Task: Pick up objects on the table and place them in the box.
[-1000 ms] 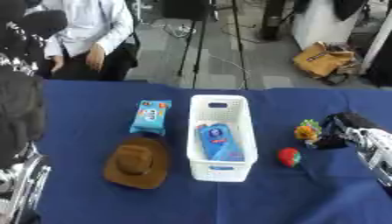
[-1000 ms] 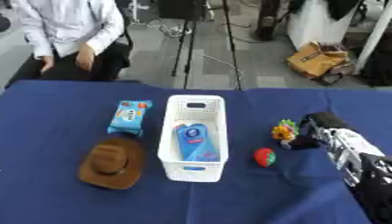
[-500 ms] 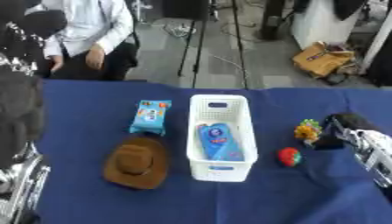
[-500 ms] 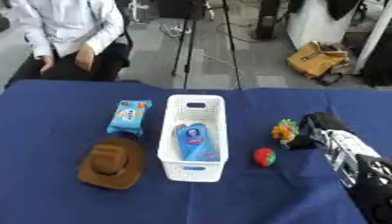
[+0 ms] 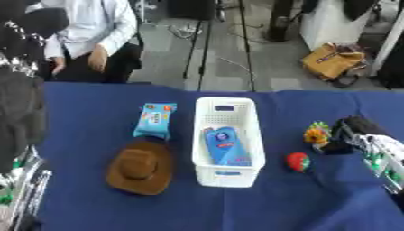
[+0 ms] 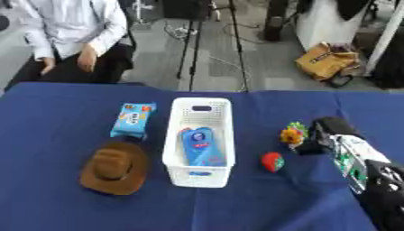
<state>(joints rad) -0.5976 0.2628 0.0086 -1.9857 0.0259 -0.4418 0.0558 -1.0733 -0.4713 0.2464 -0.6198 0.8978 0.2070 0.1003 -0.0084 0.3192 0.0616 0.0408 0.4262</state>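
A white slotted box (image 5: 205,155) stands mid-table with a blue packet (image 5: 223,145) lying inside it. To its left lie a second blue snack packet (image 5: 154,120) and a brown hat (image 5: 142,167). To its right are a small red round thing (image 5: 297,161) and a small orange-and-green thing (image 6: 292,134). My right hand (image 6: 330,131), black, comes in from the right and sits right beside the orange-and-green thing; whether it touches it is unclear. My left hand (image 5: 22,185) shows only as silver and black parts along the left edge.
The blue tablecloth (image 5: 94,94) covers the whole table. A seated person in a white shirt (image 6: 75,27) is beyond the far left edge, not touching anything. A tripod and a tan bag (image 6: 328,61) stand on the floor behind.
My right hand has stayed still beside the orange-and-green thing. The objects on the table have not moved.
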